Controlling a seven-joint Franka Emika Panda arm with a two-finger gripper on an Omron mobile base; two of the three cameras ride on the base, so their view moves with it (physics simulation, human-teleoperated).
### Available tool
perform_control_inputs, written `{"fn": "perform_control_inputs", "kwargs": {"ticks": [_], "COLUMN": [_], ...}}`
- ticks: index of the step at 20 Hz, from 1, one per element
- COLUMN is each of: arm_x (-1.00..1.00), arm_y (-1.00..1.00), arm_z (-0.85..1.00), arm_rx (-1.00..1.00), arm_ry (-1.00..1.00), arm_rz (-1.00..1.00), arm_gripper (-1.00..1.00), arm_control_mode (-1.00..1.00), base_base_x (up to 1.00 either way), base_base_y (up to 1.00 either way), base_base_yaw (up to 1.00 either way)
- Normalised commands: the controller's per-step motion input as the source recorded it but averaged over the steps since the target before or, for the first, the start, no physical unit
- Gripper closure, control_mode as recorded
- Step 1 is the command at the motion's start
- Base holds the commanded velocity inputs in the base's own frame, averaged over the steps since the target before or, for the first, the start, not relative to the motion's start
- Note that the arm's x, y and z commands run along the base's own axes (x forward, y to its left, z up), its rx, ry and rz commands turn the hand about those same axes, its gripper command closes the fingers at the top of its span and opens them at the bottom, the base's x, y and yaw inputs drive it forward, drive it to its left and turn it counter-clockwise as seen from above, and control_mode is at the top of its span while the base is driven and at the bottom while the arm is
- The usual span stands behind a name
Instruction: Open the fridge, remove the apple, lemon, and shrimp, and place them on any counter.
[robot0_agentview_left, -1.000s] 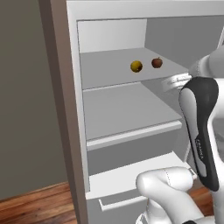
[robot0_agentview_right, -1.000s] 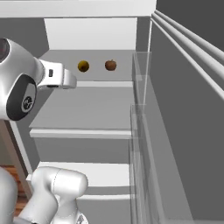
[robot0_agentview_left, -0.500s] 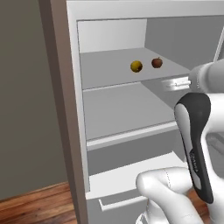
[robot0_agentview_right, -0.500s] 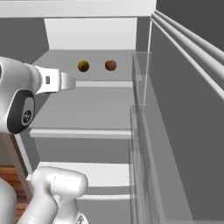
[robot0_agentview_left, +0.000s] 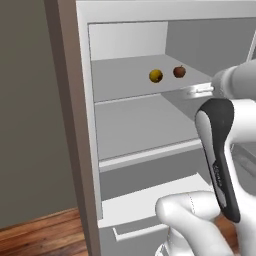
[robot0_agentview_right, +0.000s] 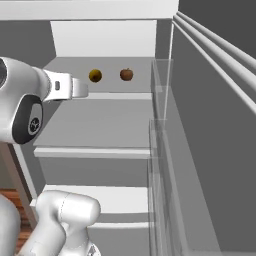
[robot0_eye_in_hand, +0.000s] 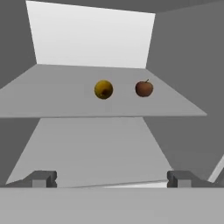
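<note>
The fridge (robot0_agentview_left: 85, 125) stands open, its white shelves bare except for the upper shelf (robot0_eye_in_hand: 57, 98), where the lemon (robot0_eye_in_hand: 103, 89) and the apple (robot0_eye_in_hand: 144, 88) sit side by side, a little apart, toward the front of the shelf and nearer its right edge than its left; the lemon is on the left, the apple on the right. The pincer (robot0_eye_in_hand: 111, 179) is spread wide and pinches nothing, hanging in front of the shelves and pointing in at the two fruits, well short of them. Below the shelves the lower drawer (robot0_agentview_left: 145, 210) is shut.
</note>
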Motion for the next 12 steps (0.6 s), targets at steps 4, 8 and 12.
{"fn": "perform_control_inputs", "kwargs": {"ticks": [4, 8, 12], "arm_x": [0.64, 0.70, 0.73], "arm_y": [0.00, 0.00, 0.06], "arm_z": [-0.14, -0.07, -0.05], "arm_rx": [0.00, 0.00, 0.00], "arm_ry": [0.06, 0.01, 0.00], "arm_rz": [0.00, 0.00, 0.00], "arm_gripper": [-1.00, -1.00, -1.00], "arm_control_mode": [-1.00, -1.00, -1.00], "base_base_x": [0.00, 0.00, 0.00], "base_base_y": [0.00, 0.00, 0.00], "base_base_yaw": [0.00, 0.00, 0.00]}}
